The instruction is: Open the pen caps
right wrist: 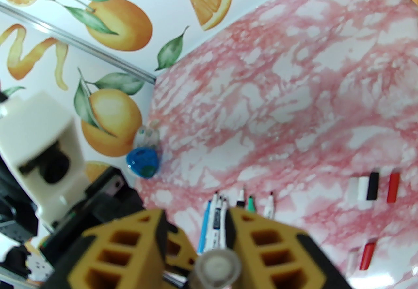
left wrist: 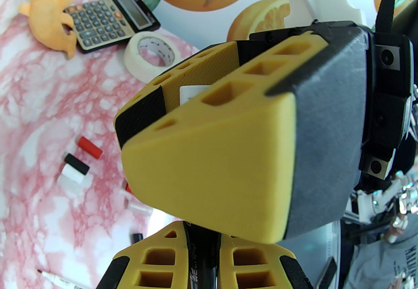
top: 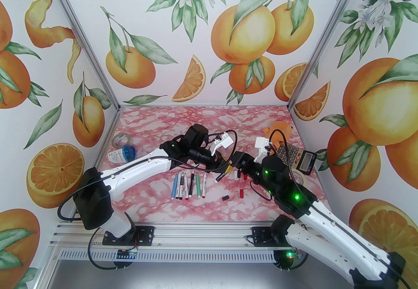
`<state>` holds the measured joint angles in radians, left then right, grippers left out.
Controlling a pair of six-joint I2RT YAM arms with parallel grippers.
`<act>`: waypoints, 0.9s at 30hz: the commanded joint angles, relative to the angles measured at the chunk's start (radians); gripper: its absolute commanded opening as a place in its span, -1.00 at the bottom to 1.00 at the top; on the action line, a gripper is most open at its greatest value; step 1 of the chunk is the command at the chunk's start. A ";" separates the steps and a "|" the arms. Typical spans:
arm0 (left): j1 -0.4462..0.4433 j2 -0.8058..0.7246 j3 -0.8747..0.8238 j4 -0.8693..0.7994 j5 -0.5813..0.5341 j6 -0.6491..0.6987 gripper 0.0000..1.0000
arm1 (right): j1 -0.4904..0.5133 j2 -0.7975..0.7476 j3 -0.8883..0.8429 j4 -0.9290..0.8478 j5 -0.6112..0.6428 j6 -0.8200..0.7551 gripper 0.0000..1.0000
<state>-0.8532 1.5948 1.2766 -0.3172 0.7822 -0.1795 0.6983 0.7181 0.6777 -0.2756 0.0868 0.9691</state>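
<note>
The whole thing turns on one line: the pen (left wrist: 197, 273) runs straight out of the left pincer (left wrist: 202, 238) and into the right pincer (right wrist: 196, 216), so its long axis joins the two. The left pincer is pressed together on the black barrel, which shows between its pads. The cap (right wrist: 217, 268) sits at the far end of that barrel from the left pincer. It lies low between the right fingers (right wrist: 261, 242), with its round end turned back toward the right wrist (you look almost straight down the pen from there).

The right pincer is drawn in narrow around the cap. One finger looks to be against it, but on the other side I cannot tell whether there is contact, so I would not call it a grip yet.

To my eye the right arm is the one placed to do the pulling, and the pull wants to go along the barrel, directly away from the left pincer. A sideways tug would more likely bend or twist the pen in the left pads.

Beyond the right fingertips lies a row of pens (top: 191, 185) on the table. Off to their right are some loose caps (right wrist: 372, 186), red, black and white.
</note>
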 commanded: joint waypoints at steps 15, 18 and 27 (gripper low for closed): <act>-0.032 0.005 -0.007 0.013 0.022 0.031 -0.84 | -0.021 -0.040 0.012 -0.022 -0.008 -0.011 -0.56; -0.031 0.007 -0.007 0.013 0.020 0.031 -0.84 | -0.022 -0.043 0.013 -0.027 -0.007 -0.014 -0.61; -0.035 0.014 -0.014 0.039 0.039 0.006 -0.47 | -0.023 -0.036 0.003 0.003 -0.019 -0.002 -0.71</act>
<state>-0.8822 1.5970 1.2758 -0.3103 0.7906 -0.1783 0.6796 0.6861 0.6777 -0.2985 0.0818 0.9688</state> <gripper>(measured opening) 0.253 0.175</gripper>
